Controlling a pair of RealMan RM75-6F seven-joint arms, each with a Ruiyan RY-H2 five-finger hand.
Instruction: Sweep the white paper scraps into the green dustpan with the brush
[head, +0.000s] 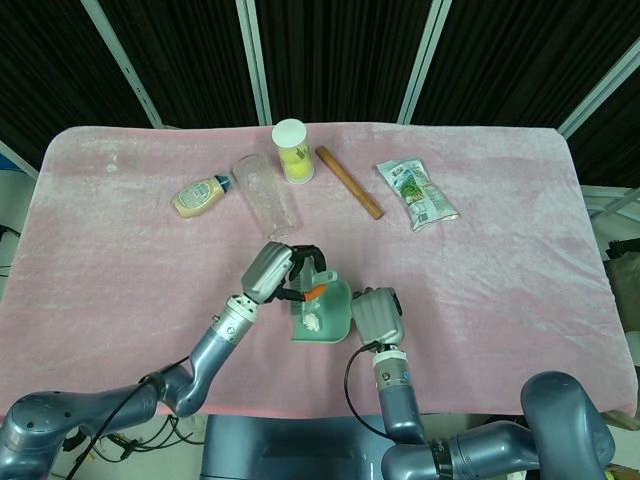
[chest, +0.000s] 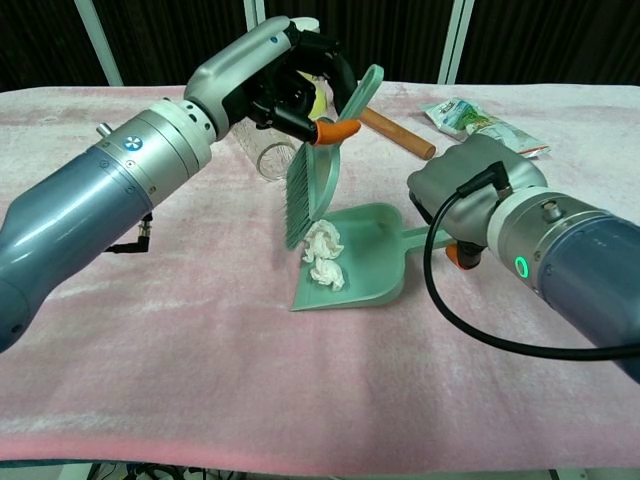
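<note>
The green dustpan (chest: 368, 258) (head: 333, 322) lies flat on the pink cloth with white paper scraps (chest: 324, 258) (head: 312, 322) inside, near its open lip. My left hand (chest: 268, 75) (head: 272, 270) grips the green brush (chest: 312, 175) by its handle. The brush hangs above the pan's left edge, bristles down and clear of the scraps. My right hand (chest: 468, 195) (head: 375, 314) holds the dustpan's handle at the pan's right side; its fingers are hidden beneath the hand's back.
At the back of the table lie a sauce bottle (head: 201, 195), a clear glass (head: 265, 195) on its side, a white-lidded tube (head: 291, 150) with yellow balls, a wooden stick (head: 350, 182) and a snack packet (head: 418, 194).
</note>
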